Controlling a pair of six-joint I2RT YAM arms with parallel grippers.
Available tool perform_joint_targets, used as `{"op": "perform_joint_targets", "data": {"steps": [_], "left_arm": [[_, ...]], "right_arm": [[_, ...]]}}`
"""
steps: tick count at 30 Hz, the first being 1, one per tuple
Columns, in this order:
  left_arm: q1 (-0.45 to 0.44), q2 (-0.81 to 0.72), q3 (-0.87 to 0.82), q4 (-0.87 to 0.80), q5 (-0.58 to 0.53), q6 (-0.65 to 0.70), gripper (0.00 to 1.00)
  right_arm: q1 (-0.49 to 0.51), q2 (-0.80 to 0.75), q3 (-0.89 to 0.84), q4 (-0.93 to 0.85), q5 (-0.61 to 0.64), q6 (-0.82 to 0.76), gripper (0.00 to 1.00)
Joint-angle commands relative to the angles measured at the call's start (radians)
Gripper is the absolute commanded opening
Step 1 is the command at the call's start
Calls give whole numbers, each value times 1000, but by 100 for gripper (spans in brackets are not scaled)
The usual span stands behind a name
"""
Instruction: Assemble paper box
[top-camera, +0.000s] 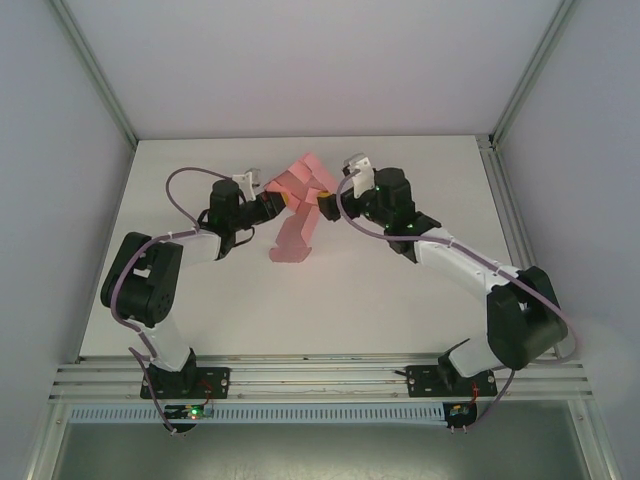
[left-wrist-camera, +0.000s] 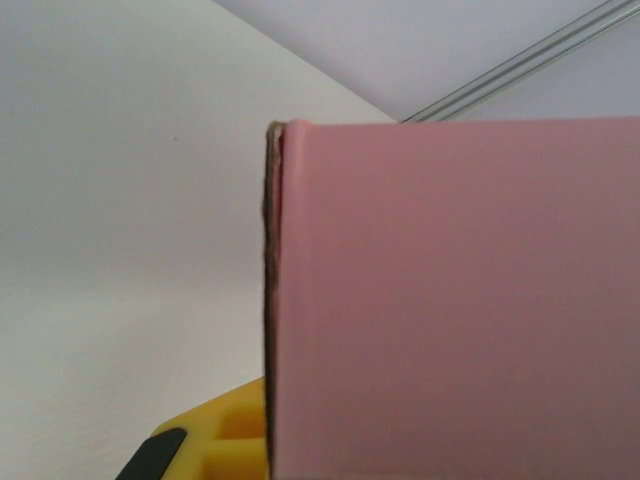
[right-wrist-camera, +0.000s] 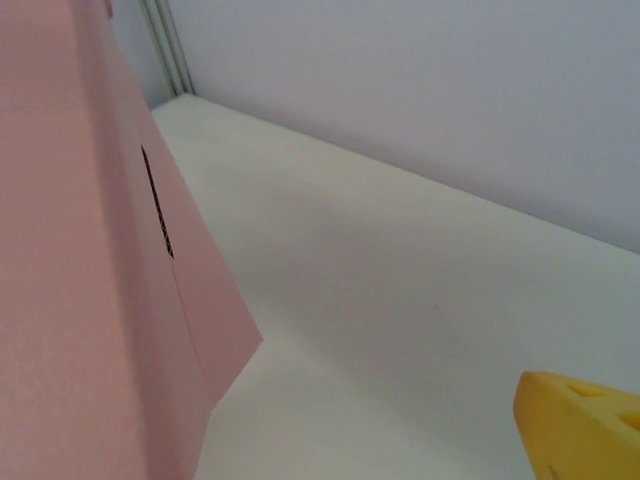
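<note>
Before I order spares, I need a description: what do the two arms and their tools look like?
The left arm and right arm have black joint housings, white links and grey-purple cables looping alongside. Their tool fingers are yellow moulded plastic.

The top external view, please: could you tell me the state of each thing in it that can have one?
paper box: not yet a box; a partly folded sheet, its upper panels raised between the two arms.
left gripper: shut on the paper box's edge.
right gripper: open, beside the paper box.
</note>
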Motion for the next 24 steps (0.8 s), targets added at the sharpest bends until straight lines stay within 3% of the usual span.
{"op": "perform_joint_targets", "data": {"steps": [1, 7, 11, 16, 24], "left_arm": [[-22, -43, 46, 20, 56, 113, 0], [-21, -62, 48, -37, -5, 144, 0], [-20, -67, 43, -78, -74, 146, 0], [-20, -71, 34, -97, -124, 158, 0], [-20, -83, 43, -151, -93, 240, 0]], "right_arm": [[36, 21, 6, -180, 98, -142, 98], [48, -49, -55, -162, 225, -133, 98], [38, -166, -120, -140, 216, -117, 98], [-13, -336, -219, -177, 93, -46, 98], [-118, -588, -288, -242, 146, 12, 98]]}}
